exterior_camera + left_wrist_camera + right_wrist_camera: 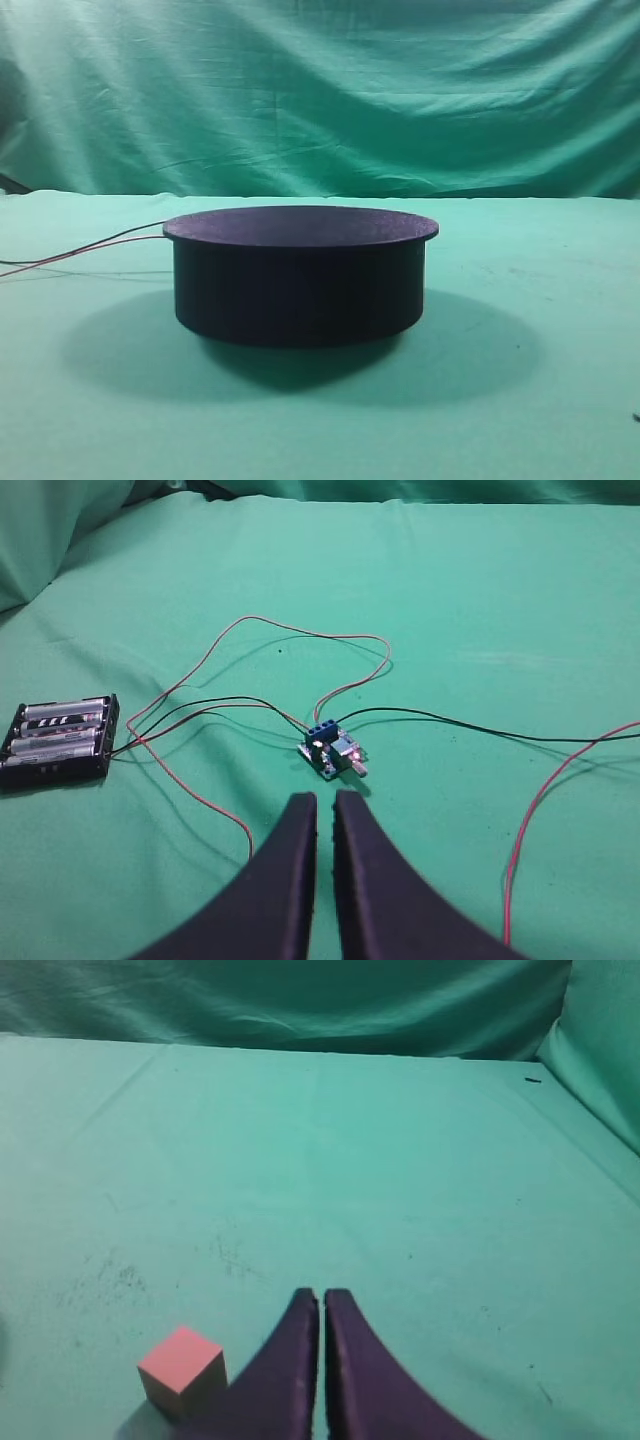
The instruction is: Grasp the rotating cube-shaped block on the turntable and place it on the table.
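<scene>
The black turntable [300, 275] stands in the middle of the green table [540, 420] in the exterior high view, with nothing on its flat top. Thin red and black wires [80, 252] run off it to the left. The pinkish-tan cube-shaped block [182, 1370] rests on the green cloth in the right wrist view, just left of my right gripper [322, 1300], which is shut and empty above the cloth. My left gripper [325, 802] is shut and empty, hovering over the cloth near the wiring. Neither gripper shows in the exterior high view.
In the left wrist view a small blue circuit board [332, 752] lies just beyond the fingertips. A black battery holder [60, 740] sits at the left. Red and black wires [300, 640] loop across the cloth. A green backdrop [320, 90] hangs behind the table.
</scene>
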